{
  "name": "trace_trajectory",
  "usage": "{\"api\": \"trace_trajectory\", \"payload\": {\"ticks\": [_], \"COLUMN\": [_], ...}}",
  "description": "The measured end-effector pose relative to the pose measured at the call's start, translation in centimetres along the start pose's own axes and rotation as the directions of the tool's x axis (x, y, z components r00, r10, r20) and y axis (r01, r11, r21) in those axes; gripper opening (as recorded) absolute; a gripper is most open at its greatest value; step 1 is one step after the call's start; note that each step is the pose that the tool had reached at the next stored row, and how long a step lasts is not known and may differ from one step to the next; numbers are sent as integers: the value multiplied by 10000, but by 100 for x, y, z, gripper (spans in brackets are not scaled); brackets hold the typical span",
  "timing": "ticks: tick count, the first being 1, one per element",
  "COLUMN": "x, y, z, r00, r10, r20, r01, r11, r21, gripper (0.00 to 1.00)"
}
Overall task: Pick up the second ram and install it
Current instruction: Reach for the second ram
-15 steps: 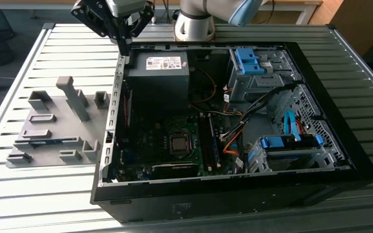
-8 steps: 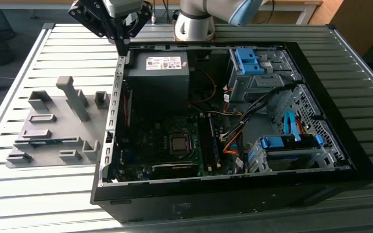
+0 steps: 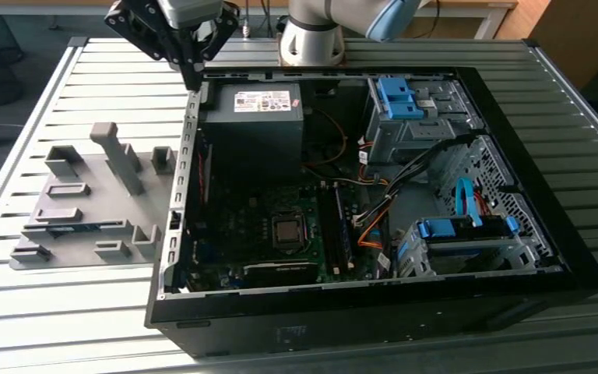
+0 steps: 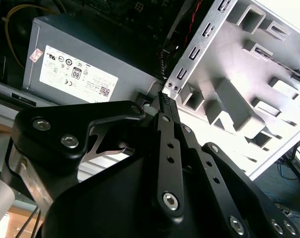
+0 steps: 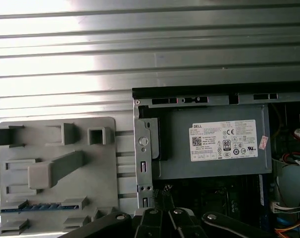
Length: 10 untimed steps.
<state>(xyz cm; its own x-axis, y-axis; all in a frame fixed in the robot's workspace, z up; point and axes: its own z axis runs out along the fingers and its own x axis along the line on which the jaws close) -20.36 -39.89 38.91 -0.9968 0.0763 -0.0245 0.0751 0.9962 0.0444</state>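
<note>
Second ram [image 3: 79, 227] lies flat in a slot of a gray holder plate [image 3: 107, 204], low on that plate at the exterior view's left. In the first wrist view it shows as a thin blue strip [image 5: 33, 207] set between two gray blocks of the same plate [image 5: 90, 163]. Nothing touches it.

The gripper [image 3: 192, 78] hangs in the upper left of the exterior view. It points down at the far left corner of the open computer case [image 3: 382, 312], well apart from the stick. Its fingers are drawn together to a narrow point with nothing between them. The second wrist view shows this most clearly, with the tips [image 4: 163, 99] meeting just above the metal edge of the case. In the first wrist view the fingers [image 5: 162, 215] also sit close together.

The power supply [image 3: 252, 128] with its white label sits in the case just beside the gripper, and it is seen in both wrist views [image 4: 90, 64] [image 5: 214, 148]. The motherboard [image 3: 268, 226] lies lower in the case. Blue drive brackets [image 3: 398, 97] stand toward the exterior view's right. Case and plate rest side by side on a slatted metal table [image 3: 71, 312].
</note>
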Motion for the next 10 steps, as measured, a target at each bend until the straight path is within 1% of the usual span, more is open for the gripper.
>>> {"api": "trace_trajectory", "payload": {"ticks": [10], "x": [62], "y": [-5], "z": [4], "r00": [10000], "r10": [0], "r20": [-1], "r01": [0], "r11": [10000], "r21": [0], "gripper": [11]}}
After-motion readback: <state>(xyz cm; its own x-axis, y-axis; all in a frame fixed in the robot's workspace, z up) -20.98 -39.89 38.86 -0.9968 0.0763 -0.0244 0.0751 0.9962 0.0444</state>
